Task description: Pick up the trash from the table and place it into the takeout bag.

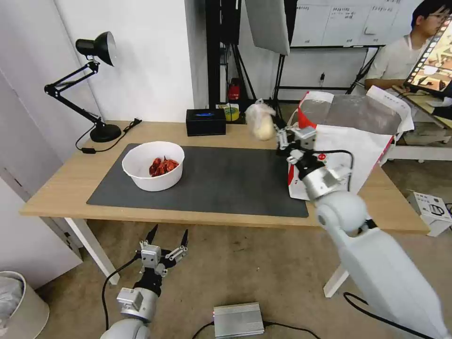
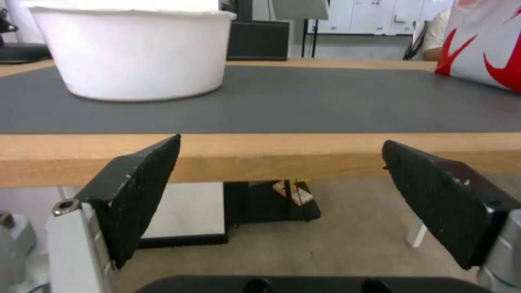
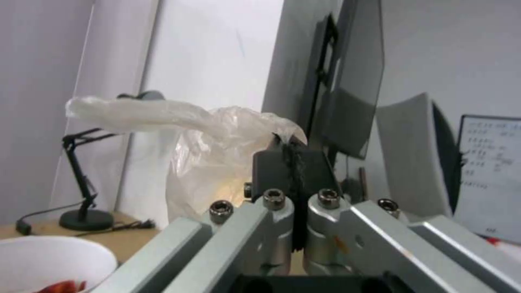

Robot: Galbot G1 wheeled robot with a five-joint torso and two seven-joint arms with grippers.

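My right gripper [image 1: 278,132] is raised above the table [image 1: 61,188], just left of the takeout bag [image 1: 351,150], and is shut on the small clear knotted bag [image 1: 260,121]. In the right wrist view the clear bag [image 3: 201,162] bulges out from the shut fingers [image 3: 290,162]. The white bowl of red shells [image 1: 153,165] stands on the dark mat [image 1: 226,179] at the left; its wall [image 2: 136,53] shows close in the left wrist view. My left gripper [image 1: 167,238] hangs open below the table's front edge, with nothing in it [image 2: 279,191].
A black desk lamp [image 1: 94,84] stands at the table's back left corner and a black box [image 1: 205,121] at the back edge. A silver box [image 1: 238,320] and cables lie on the floor, and a bin [image 1: 19,301] stands at the lower left.
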